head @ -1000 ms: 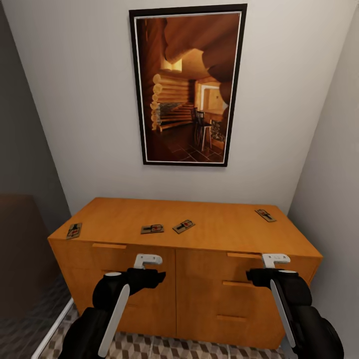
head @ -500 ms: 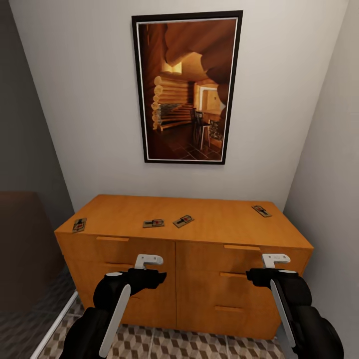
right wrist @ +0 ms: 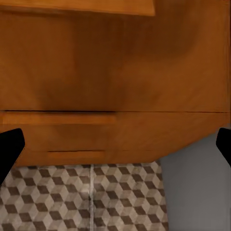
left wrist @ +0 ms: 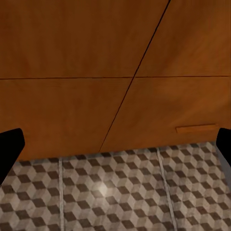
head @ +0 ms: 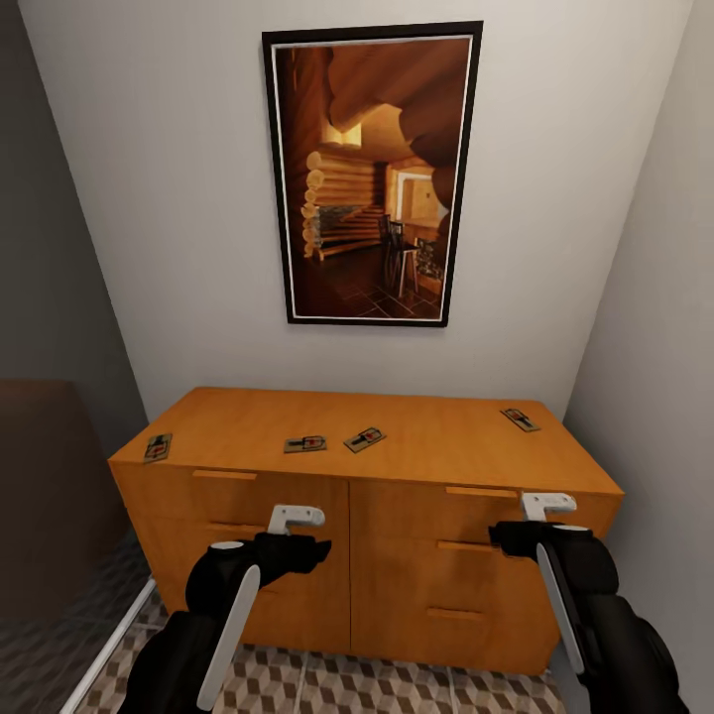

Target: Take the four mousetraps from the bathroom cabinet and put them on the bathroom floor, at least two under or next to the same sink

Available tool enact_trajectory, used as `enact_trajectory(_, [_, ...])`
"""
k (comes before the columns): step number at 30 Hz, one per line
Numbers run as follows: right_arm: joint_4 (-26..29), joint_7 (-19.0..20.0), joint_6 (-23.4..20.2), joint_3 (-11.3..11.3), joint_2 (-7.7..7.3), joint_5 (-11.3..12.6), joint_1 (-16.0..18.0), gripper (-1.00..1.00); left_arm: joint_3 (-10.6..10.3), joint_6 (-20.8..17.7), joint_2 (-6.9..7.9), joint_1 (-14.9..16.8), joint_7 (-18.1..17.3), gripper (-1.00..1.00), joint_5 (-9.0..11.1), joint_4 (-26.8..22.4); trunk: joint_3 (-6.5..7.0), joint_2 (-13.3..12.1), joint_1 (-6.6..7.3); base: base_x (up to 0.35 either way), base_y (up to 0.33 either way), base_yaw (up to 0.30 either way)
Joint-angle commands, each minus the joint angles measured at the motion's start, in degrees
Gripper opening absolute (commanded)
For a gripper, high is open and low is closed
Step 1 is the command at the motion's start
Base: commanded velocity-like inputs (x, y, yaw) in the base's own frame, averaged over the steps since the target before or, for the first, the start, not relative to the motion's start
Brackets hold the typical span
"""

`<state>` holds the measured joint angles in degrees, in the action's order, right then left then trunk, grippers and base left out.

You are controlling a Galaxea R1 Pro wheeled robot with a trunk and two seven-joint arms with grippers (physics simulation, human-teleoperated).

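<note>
Several mousetraps lie flat on top of the orange wooden cabinet [head: 426, 466]: one at its left edge [head: 157, 447], two near the middle [head: 305, 443] [head: 365, 438], one at the back right [head: 521, 419]. My left gripper [head: 307, 550] [left wrist: 115, 149] hangs open in front of the cabinet's left drawers, below the top. My right gripper [head: 506, 540] [right wrist: 115, 144] is open too, in front of the right drawers. Both are empty. The cube-patterned bathroom floor [head: 397, 689] [left wrist: 115, 192] [right wrist: 96, 197] runs under the cabinet. The sink is out of view.
The cabinet stands in a narrow alcove with a grey wall [head: 654, 397] close on the right. A dark brown block [head: 45, 486] and a white baseboard [head: 109, 645] are on the left. A framed picture [head: 372, 174] hangs on the back wall.
The camera has backed off a little from the cabinet, so the whole picture has shifted. My right gripper has risen slightly. The mousetraps have stayed where they were.
</note>
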<state>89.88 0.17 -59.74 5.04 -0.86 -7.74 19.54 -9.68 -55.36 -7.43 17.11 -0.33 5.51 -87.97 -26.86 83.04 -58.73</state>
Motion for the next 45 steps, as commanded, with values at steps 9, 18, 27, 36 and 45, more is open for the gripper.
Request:
enact_trajectory(9, [0.03, -0.06, -0.26, -0.03, 0.04, -0.35, 4.51, 1.00, 0.03, 0.99, -0.06, 3.18, 0.33, 1.00, 0.32, -0.07, -0.07, 0.04, 0.00, 0.000, 0.000, 0.000])
enact_trajectory(18, [0.03, -0.17, -0.26, -0.03, 0.13, -0.44, 9.28, 1.00, 0.05, 1.09, -0.11, 7.99, 0.19, 1.00, 0.37, -0.07, -0.07, 0.04, 0.00, 0.000, 0.000, 0.000])
enact_trajectory(27, [0.03, -0.25, -0.26, -0.03, 0.10, -0.50, 13.38, 1.00, 0.10, 0.76, -0.22, 11.83, 0.16, 1.00, 0.38, -0.05, -0.07, 0.04, 0.00, 0.000, 0.000, 0.000])
enact_trajectory(36, [0.01, -0.26, -0.26, -0.03, 0.08, -0.60, 15.74, 1.00, 0.10, 0.69, -0.48, 13.74, 0.16, 1.00, 0.38, -0.02, -0.07, 0.04, 0.00, 0.000, 0.000, 0.000])
enact_trajectory(45, [-0.43, -0.42, -0.26, -0.11, 0.15, -0.65, 18.15, 1.00, 0.08, 0.63, -0.51, 16.65, 0.16, 1.00, 0.29, 0.09, -0.07, 0.04, 0.00, 0.000, 0.000, 0.000])
